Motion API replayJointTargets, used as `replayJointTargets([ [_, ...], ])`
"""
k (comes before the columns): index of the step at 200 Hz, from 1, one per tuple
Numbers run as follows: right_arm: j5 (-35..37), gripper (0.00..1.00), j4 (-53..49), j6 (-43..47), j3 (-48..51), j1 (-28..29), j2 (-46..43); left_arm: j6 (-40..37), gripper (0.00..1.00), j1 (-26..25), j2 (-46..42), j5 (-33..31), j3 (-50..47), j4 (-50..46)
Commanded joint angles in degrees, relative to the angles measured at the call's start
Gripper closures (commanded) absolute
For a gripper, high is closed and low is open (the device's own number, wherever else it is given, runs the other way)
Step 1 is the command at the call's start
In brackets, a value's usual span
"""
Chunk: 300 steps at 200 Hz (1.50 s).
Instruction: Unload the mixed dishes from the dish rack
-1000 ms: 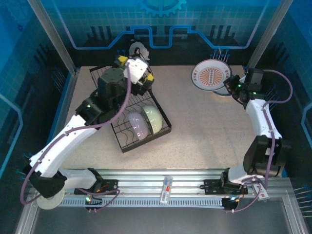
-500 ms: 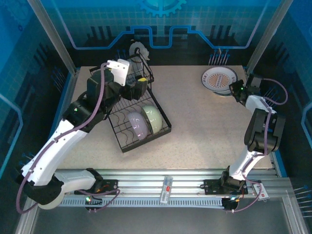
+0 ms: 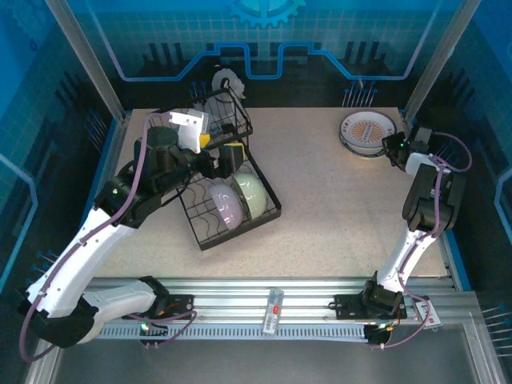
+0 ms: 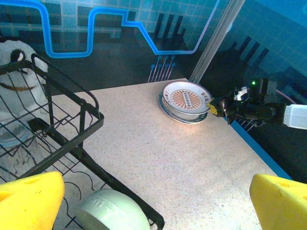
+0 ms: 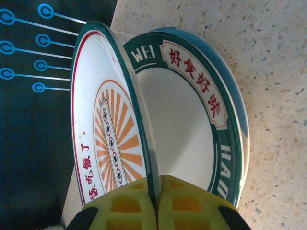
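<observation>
- Right gripper (image 5: pixel 157 201): yellow fingers (image 5: pixel 124 207) pinched together on the rim of a white plate with an orange sunburst centre and green edge (image 5: pixel 110 124).
- The held plate is tilted, its near edge raised and its far edge down at the stack beneath.
- Stack below: a white plate with a green lettered rim (image 5: pixel 192 110), with a blue edge showing under it, at the far right corner of the speckled beige table (image 3: pixel 320 216).
- Left gripper (image 4: pixel 153 205): yellow fingertips (image 4: pixel 29 201) spread wide with nothing between them, hanging over the far end of the large black wire dish rack (image 3: pixel 240 230).
- Rack sits left of centre on the table, skewed to the table edge.
- A lavender bowl (image 3: pixel 224 204) and a pale green bowl (image 3: pixel 252 194) stand side by side, touching, in the lower tray.
- Grey-and-white dog figurine (image 3: pixel 228 80) sits just behind the raised basket tier.
</observation>
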<state>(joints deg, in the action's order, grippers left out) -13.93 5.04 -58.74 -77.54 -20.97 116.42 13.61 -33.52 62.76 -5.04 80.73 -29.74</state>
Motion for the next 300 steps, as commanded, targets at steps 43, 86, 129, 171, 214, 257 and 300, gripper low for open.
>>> replayJointTargets([
  [43, -1.1, 1.0, 3.6, -0.6, -3.2, -0.9, 3.7, 1.7, 0.01, 0.4, 2.1, 2.6, 2.1, 0.6],
  [86, -1.6, 1.0, 3.0, -0.2, -4.3, -1.0, 5.7, 2.8, 0.01, 0.5, 2.1, 1.9, 1.4, 0.9],
  [129, -2.0, 1.0, 3.4, -0.2, -3.1, -1.3, 6.1, 3.6, 0.01, 0.5, 0.9, -0.3, 0.1, 1.7],
  [171, -2.5, 0.93, 2.9, 0.5, -2.6, -1.5, 6.2, 4.5, 0.01, 0.4, 0.2, -0.9, -1.2, 2.7],
  [214, -3.4, 0.86, 3.2, 0.6, -1.4, -1.6, 6.4, 4.8, 0.01, 0.5, 0.1, -0.8, -1.3, 2.4],
  [257, -4.3, 0.81, 2.7, 0.6, -0.9, -1.6, 6.8, 4.9, 0.01, 0.5, -0.4, -0.8, -1.7, 2.0],
  [300, -5.0, 0.69, 1.6, 1.2, -0.9, -1.6, 6.6, 6.0, 0.01, 0.5, -0.8, -0.7, -2.5, 2.2],
])
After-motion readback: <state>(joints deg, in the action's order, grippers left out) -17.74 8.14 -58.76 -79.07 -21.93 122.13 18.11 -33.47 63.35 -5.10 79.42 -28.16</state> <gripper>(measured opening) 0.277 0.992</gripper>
